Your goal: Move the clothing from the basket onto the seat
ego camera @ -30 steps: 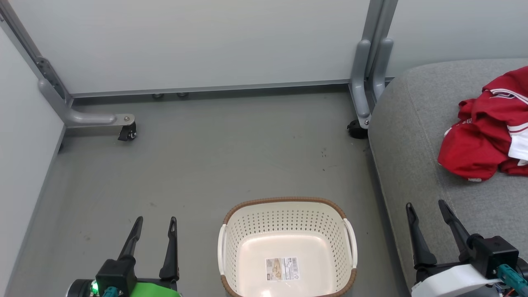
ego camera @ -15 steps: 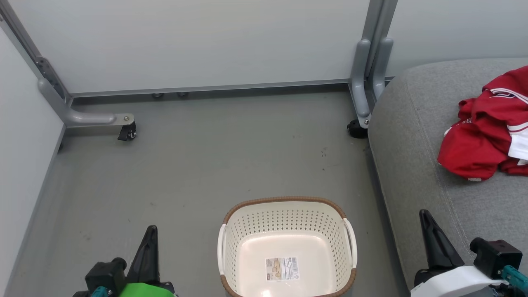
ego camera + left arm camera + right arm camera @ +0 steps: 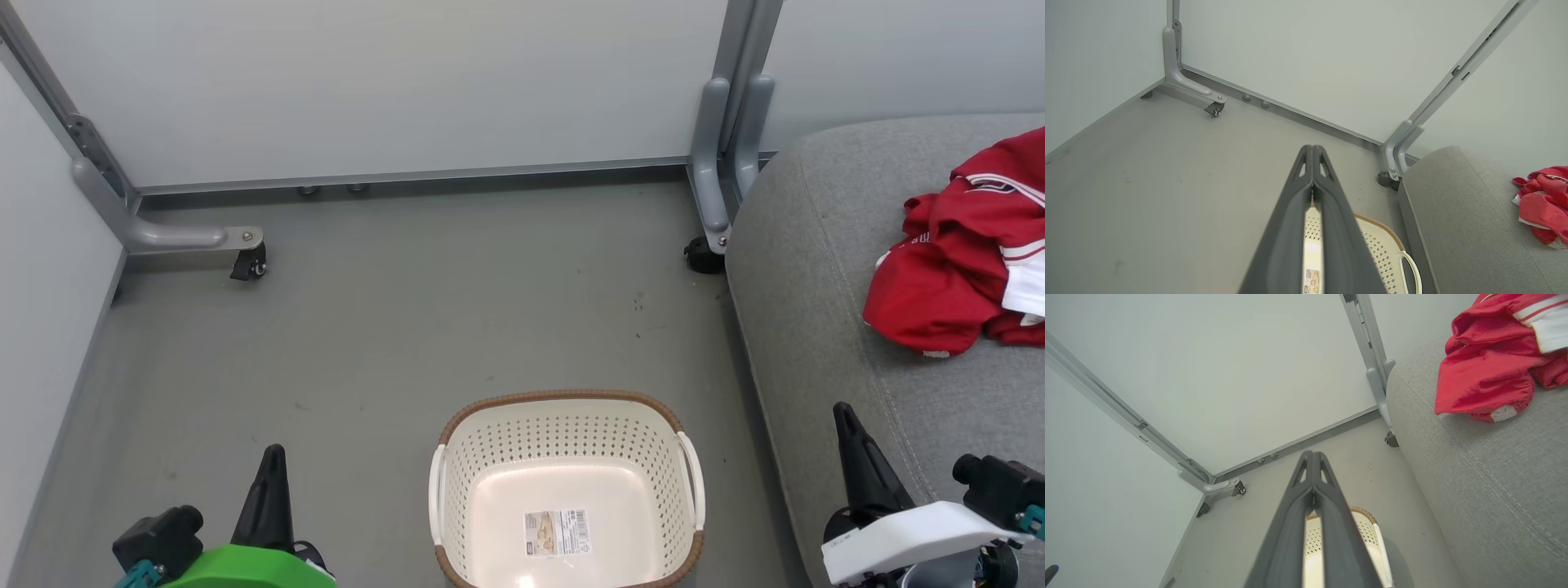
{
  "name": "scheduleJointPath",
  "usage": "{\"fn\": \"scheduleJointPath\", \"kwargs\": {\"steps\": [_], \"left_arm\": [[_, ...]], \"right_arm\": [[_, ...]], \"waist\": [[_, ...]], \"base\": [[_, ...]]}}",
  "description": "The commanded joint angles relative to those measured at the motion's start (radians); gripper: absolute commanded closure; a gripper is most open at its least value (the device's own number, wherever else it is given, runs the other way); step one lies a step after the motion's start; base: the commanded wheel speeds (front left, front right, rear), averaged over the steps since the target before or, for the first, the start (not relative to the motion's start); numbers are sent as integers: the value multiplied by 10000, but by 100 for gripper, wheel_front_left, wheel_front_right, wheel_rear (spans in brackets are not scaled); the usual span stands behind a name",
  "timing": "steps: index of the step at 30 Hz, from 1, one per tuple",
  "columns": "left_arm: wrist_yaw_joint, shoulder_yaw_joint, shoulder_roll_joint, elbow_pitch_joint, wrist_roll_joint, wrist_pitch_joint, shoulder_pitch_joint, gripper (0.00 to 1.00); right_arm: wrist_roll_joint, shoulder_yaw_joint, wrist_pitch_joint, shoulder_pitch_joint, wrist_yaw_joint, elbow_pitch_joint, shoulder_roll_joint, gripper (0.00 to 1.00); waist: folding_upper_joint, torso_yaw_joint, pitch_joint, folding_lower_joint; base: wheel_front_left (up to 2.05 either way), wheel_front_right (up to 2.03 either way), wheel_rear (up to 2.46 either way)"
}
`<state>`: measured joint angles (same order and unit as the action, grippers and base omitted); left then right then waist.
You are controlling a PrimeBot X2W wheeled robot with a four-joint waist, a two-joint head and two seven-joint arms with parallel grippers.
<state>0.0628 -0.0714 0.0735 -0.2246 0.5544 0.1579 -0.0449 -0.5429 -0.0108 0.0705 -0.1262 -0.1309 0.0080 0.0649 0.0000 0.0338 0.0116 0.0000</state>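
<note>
Apart a second ago, now pinched together: left gripper (image 3: 273,454), right gripper (image 3: 842,411). Cream perforated plastic basket (image 3: 563,396) bare, red fabric clothing (image 3: 939,286) on grey upholstered seat (image 3: 816,310), right. Seemingly done.

Our head cam looks fwd & down from up high: floor (image 3: 392,327) ahead, basket (image 3: 563,433) close at the bottom edge, seat (image 3: 816,286) on our right. L & R wrist cams sit lower, sighting along the left gripper (image 3: 1312,151) and right gripper (image 3: 1312,455) twd the partition (image 3: 408,82). All 3 views share basket, seat & clothing (image 3: 931,294).
</note>
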Motion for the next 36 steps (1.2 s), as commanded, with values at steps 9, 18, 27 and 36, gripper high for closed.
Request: {"fn": "scheduleJointPath", "kwargs": {"steps": [9,18,27,36], "left_arm": [[146,304,-45,100,1549,-388,520,100],[222,523,-70,61,2801,-709,677,100],[288,715,-90,25,3932,-1006,809,100],[356,905,-103,-10,4978,-1279,946,100]], "right_arm": [[-1696,-22,-165,542,0,227,128,100],[-3029,-60,-319,801,0,513,169,100],[-4225,-110,-462,1039,0,774,198,100],[-5306,-169,-613,1248,0,1016,214,100]], "waist": [[0,-29,-7,0],[0,-59,-15,0],[0,-88,-22,0],[0,-117,-29,0]], "base": [[0,0,0],[0,0,0],[0,0,0],[0,0,0]]}}
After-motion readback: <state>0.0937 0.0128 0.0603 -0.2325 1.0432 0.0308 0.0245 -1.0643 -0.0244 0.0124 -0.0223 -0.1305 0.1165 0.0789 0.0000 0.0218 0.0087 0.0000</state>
